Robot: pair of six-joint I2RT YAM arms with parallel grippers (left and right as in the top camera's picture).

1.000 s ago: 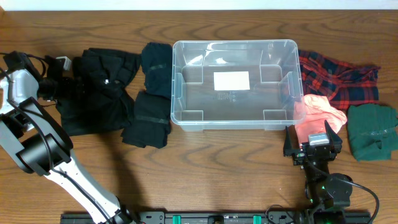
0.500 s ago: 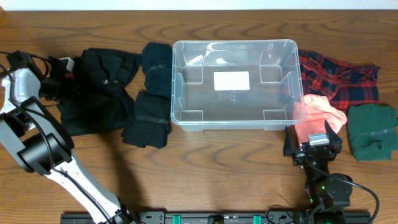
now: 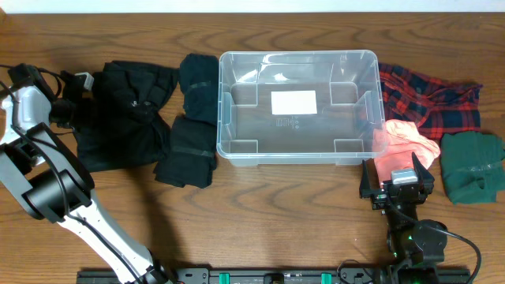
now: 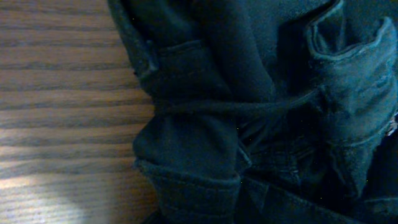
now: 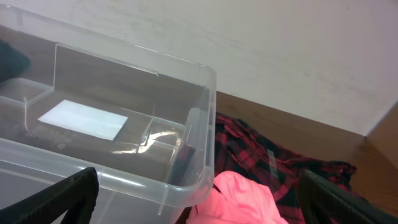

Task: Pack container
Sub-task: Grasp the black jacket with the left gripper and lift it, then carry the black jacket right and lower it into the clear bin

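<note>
The container (image 3: 300,159), a clear rectangular plastic bin with rounded corners and a white base label, stood empty at the middle of the wooden worktop (image 3: 276,221), towards its far edge. The crumpled black garment (image 3: 126,118) lay to its left, with the left jaws at the garment's outer edge. Their state could not be told, as the left wrist view showed only dark cloth and bare wood. Recommended: make sure of a thick fold and lift it clear of the rim. The red plaid shirt (image 3: 430,99), folded green garment (image 3: 472,166) and pink cloth (image 3: 404,142) lay to the right. The right jaws stood apart and empty beside the pink cloth.
</note>
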